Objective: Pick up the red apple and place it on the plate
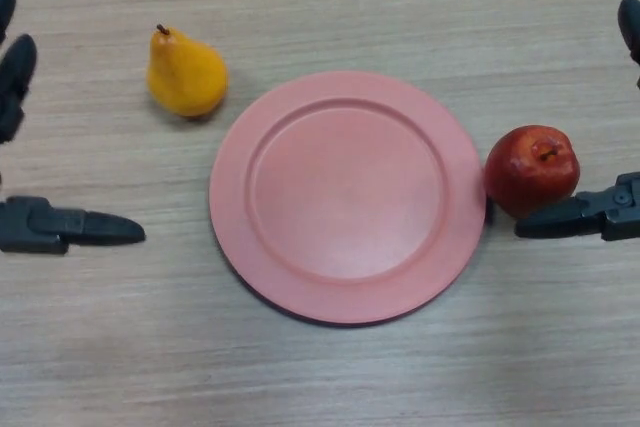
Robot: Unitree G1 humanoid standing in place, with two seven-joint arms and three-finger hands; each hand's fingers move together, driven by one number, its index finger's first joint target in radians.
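While resting on the table [330, 377] just beside the plate [347, 196], at its right rim, red apple [532, 169] looks firm, smooth, rounded, likely slippery; best cupped across its widest part. Right hand [590, 215] open, thumb straight below the fruit, fingers at the frame edge above. Left hand [60, 224] open, moving far left. Short hop leftward over a low rim; pear [185, 75] well apart.

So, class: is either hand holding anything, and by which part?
Nothing is held. The right hand is open beside the apple; the left hand is open, away from the pear.
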